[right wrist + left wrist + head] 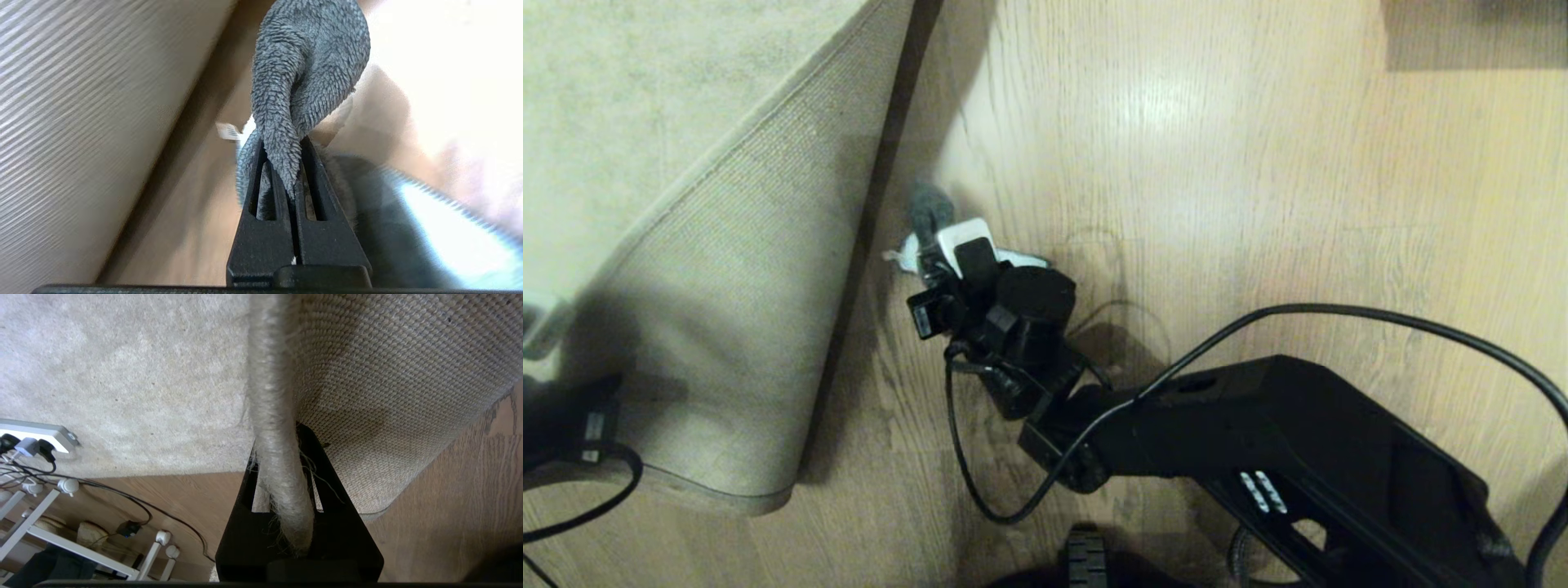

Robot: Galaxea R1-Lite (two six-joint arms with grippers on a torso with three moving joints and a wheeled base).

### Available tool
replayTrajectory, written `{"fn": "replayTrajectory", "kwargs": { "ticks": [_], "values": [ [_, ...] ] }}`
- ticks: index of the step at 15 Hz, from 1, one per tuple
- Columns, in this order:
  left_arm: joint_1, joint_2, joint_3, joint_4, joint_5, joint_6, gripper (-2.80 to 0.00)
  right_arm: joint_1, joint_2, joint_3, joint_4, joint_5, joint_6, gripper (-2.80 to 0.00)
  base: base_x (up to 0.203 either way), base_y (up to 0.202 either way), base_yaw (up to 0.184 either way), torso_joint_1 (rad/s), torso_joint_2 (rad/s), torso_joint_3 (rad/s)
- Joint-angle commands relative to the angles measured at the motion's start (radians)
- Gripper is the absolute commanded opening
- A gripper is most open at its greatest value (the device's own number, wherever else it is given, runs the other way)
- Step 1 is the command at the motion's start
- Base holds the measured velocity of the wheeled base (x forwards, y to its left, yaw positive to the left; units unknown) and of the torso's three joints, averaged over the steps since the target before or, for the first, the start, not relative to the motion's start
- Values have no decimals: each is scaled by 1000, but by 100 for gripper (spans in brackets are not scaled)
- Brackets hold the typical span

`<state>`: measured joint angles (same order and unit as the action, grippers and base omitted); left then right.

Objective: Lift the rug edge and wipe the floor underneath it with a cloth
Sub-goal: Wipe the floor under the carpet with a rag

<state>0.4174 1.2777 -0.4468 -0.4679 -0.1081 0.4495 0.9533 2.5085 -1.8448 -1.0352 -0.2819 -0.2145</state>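
While the pale grey-beige rug edge [278, 465] with woven tan backing is pinched between the left gripper [282, 457] fingers, it is held lifted off the light brown wood-grain floor [1258, 204]. The dark grey terry cloth [302, 73] is clamped between the right gripper [292, 163] fingers, just beside the raised backing.

No writing, brand, number or sign can be read anywhere; the small white tag [228, 131] on the grey terry cloth [302, 85] is blurred, its print unreadable.
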Motion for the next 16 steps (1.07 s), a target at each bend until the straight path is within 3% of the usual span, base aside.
{"fn": "replayTrajectory", "kwargs": {
  "ticks": [1, 8, 16],
  "values": [
    [0, -3, 5, -27, -1, 2, -280, -21, -27, -28, -2, -2, -2, -280, 0, 0, 0, 0, 0, 0],
    [1, -1, 19, -43, -1, 2, -280, -54, -135, -52, 44, -2, -37, -280, 0, 0, 0, 0, 0, 0],
    [1, -18, 36, -43, -1, -2, -280, -18, -239, -48, 122, -2, -82, -280, 0, 0, 0, 0, 0, 0]
  ]
}}
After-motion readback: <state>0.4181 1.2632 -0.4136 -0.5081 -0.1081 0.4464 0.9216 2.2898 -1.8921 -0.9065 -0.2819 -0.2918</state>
